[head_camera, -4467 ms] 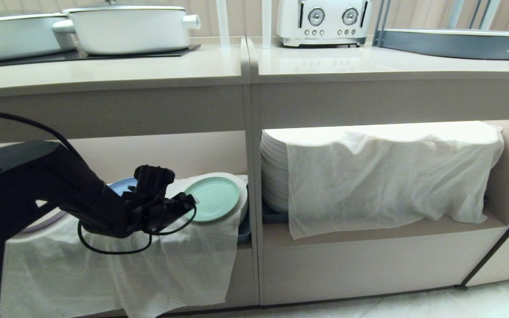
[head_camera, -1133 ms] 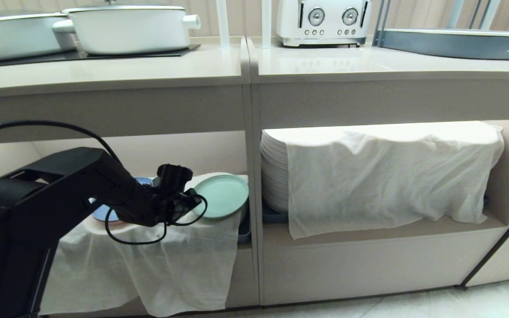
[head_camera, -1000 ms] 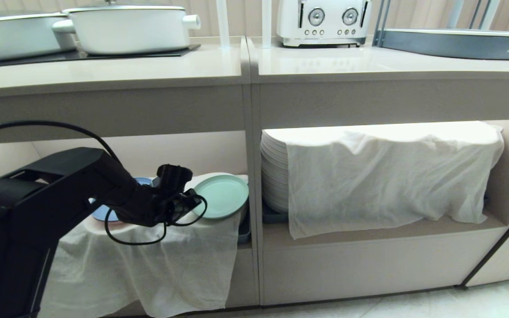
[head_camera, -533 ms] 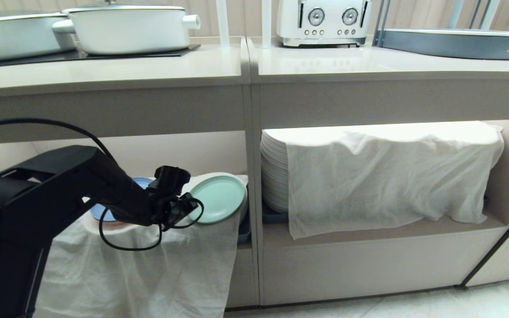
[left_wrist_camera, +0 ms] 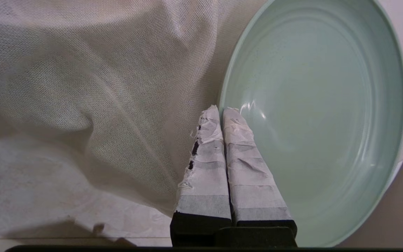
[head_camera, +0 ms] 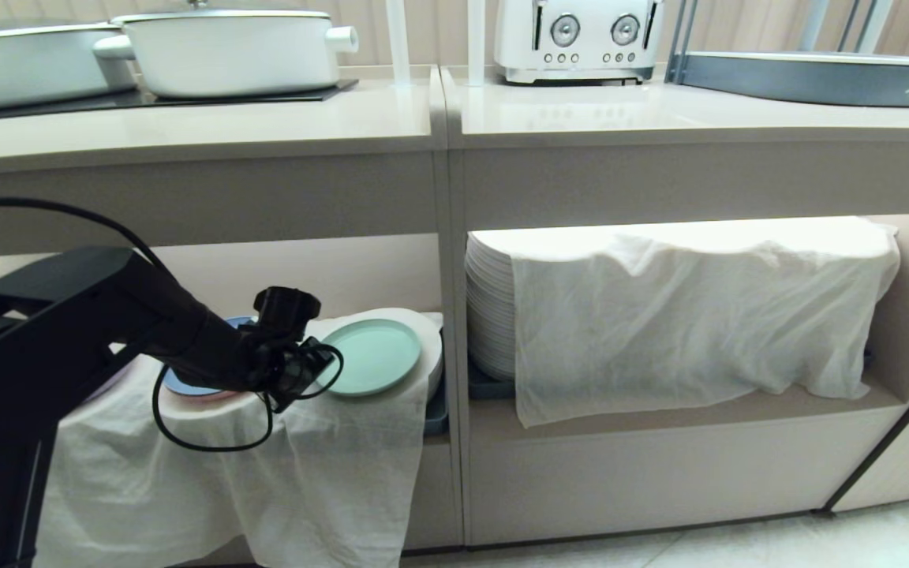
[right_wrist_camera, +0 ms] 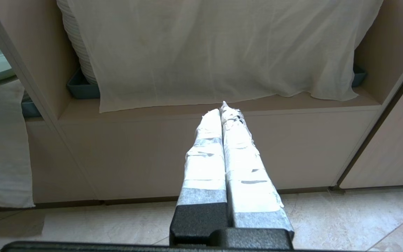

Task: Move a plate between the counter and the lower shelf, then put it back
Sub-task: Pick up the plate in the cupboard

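Left arm reaching into the lower shelf (head_camera: 391,272), pinching the plate's rim.

The counter (head_camera: 265,126) is running above; white cloth (head_camera: 328,473) is draping the stacks. The mint-green plate (head_camera: 372,367) is sitting atop the covered stack, the left gripper (left_wrist_camera: 221,110) closing its taped fingers (left_wrist_camera: 245,164) on the near rim. The right gripper (right_wrist_camera: 225,108) is hanging before the neighbouring compartment, fingers pressed together, holding nothing.

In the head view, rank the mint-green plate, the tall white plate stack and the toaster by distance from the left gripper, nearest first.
1. The plate, gripped at its rim by the left gripper, in the lower shelf's left bay.
2. The tall plate stack, in the right bay.
3. The toaster, up on the counter.
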Tool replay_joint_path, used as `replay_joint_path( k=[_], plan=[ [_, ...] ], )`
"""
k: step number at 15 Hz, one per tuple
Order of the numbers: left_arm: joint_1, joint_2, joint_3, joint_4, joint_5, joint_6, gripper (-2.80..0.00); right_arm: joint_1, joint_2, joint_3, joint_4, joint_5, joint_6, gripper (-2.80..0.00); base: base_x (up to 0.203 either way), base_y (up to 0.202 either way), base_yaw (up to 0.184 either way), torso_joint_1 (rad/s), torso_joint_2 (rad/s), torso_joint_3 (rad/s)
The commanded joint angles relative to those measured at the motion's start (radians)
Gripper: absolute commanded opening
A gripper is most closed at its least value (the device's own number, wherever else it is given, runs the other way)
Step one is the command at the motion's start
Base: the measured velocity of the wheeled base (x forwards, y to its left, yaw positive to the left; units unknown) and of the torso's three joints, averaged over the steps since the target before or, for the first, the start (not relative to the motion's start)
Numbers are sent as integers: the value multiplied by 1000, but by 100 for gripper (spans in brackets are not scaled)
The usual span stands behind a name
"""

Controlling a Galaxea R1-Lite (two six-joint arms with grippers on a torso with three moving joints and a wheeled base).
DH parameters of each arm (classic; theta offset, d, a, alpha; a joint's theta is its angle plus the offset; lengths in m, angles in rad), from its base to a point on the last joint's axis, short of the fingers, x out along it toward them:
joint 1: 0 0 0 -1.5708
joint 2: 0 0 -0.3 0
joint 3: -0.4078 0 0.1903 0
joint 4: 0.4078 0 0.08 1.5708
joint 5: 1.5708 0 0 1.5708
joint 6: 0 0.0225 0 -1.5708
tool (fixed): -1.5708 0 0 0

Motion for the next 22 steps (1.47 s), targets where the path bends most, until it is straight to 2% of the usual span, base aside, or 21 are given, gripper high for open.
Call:
replay_joint_path(
  k=[1, 8, 13, 22],
  plan=[
    [8, -23, 7, 16, -1, -16, -280, 0, 0, 0, 0, 0, 0, -280, 0, 0, 0, 0, 0, 0],
    [1, -39, 64, 25, -5, -21, -280, 0, 0, 0, 0, 0, 0, -280, 0, 0, 0, 0, 0, 0],
    [-2, -68, 67, 31, -28, -124, -280, 0, 0, 0, 0, 0, 0, -280, 0, 0, 0, 0, 0, 0],
    [-13, -57, 64, 29, -27, -122, -280, 0, 0, 0, 0, 0, 0, -280, 0, 0, 0, 0, 0, 0]
  ],
)
